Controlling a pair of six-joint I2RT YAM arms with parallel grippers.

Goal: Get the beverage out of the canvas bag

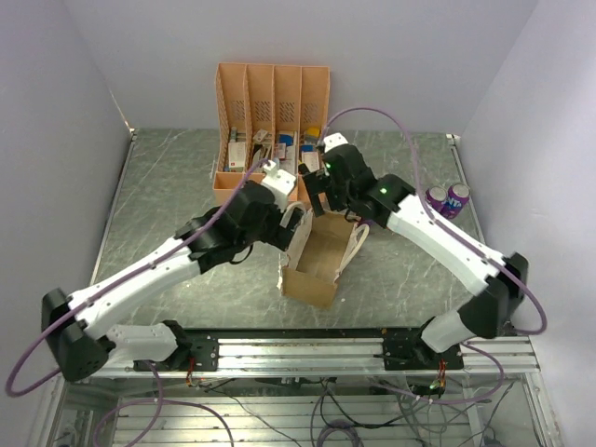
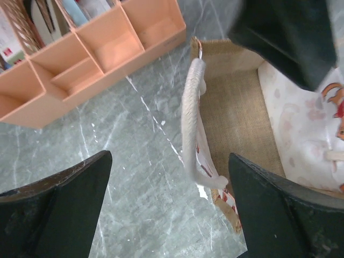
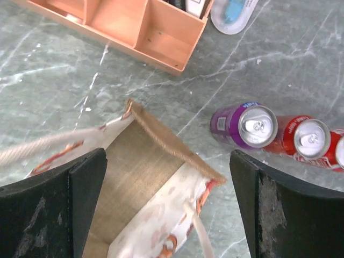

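Observation:
The tan canvas bag stands open in the middle of the table, its whitish handles up. My left gripper is open at the bag's left rim; in the left wrist view one handle hangs between its fingers, untouched. My right gripper is open above the bag's far end, over the bag's far rim. The part of the bag's inside that shows holds no beverage. A purple can and a red can stand on the table beside the bag.
The salmon-pink organizer stands just behind the bag, with small items in its slots. Two purple cans stand at the right edge of the table. A white-and-blue item lies by the organizer. Walls close the table's sides.

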